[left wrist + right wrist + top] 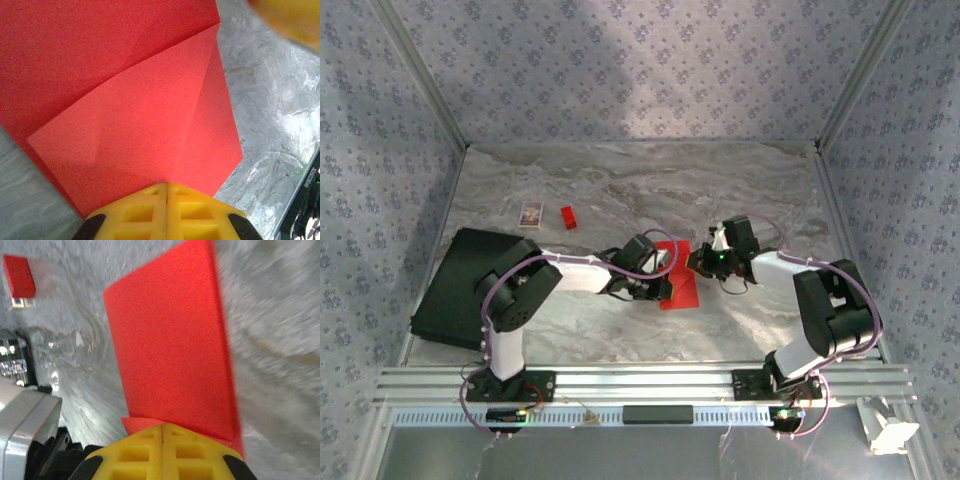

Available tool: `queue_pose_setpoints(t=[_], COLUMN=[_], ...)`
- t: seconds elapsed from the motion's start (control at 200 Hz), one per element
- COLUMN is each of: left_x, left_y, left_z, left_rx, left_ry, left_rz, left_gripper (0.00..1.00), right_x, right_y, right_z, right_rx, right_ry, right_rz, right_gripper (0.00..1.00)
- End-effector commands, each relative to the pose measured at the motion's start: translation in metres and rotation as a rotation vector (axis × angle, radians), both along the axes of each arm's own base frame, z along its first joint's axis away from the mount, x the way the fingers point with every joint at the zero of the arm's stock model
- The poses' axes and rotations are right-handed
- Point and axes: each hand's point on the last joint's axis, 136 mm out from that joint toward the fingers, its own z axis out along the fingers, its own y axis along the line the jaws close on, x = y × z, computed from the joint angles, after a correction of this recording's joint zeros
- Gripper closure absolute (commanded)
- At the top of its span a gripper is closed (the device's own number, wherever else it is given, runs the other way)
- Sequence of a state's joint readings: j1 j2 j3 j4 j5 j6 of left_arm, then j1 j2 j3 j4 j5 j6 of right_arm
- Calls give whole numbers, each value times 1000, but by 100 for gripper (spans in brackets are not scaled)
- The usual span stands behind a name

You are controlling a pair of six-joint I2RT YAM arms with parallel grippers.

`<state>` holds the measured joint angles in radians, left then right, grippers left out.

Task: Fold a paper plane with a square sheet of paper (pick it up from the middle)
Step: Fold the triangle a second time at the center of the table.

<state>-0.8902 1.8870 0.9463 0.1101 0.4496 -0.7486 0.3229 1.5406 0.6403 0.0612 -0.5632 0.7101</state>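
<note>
The sheet (682, 285) lies flat near the middle of the table (620, 190), between the two wrists, and is partly folded. The left wrist view shows slanted flaps meeting along creases; the right wrist view shows a narrow, straight-edged layer. The left gripper (166, 192) meets it from the left and the right gripper (163, 432) from the right. Both pairs of yellow fingers (145, 212) are closed pad against pad, with red paper running up to their tips. Whether an edge is pinched between them or merely pressed under them cannot be told.

The step in hand looks like setting a crease. To do it well, one gripper should pin the layers so they cannot slide, while the other runs along the fold line with light downward pressure, edges matched before the crease is sharpened. Thin paper will likely buckle or tear if dragged sideways, so strokes should follow the fold.

Patterned lilac walls (640, 70) close the table in on three sides. Its top is glossy grey marble pattern, probably slippery. A metal rail (640, 382) carries the arm bases at the near edge. A black mat (455, 285) sits at the left. A small card (531, 213) and a tiny red block (568, 216) lie side by side farther back, well apart from the sheet.
</note>
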Motion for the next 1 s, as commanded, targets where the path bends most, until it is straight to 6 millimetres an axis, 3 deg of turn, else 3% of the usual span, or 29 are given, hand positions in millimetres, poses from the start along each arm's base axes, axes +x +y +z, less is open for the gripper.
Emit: queue_pose_setpoints(t=[0.0,0.165,0.24,0.455,0.635,0.865,0.994], left_x=[-22,-20,-19,-13,0,10,8], left_y=[25,21,19,10,-10,-24,-22], left_z=[-33,-26,-17,11,25,20,2], left_rx=[140,121,102,47,-13,-26,12], left_ry=[82,78,70,31,14,23,58], left_rz=[-17,-15,-11,-16,-12,4,-2], left_gripper=[100,100,100,99,97,97,97], right_x=[-13,-33,-36,-36,-39,-40,-41], right_y=[10,-5,-16,-16,-14,-12,-11], right_z=[-18,-59,-68,-68,-70,-72,-73], right_rx=[-30,-165,-199,-179,-166,-155,-149], right_ry=[48,154,166,167,180,190,194], right_rz=[27,-6,-41,-40,-25,-19,-18], right_gripper=[100,100,100,100,100,100,100])
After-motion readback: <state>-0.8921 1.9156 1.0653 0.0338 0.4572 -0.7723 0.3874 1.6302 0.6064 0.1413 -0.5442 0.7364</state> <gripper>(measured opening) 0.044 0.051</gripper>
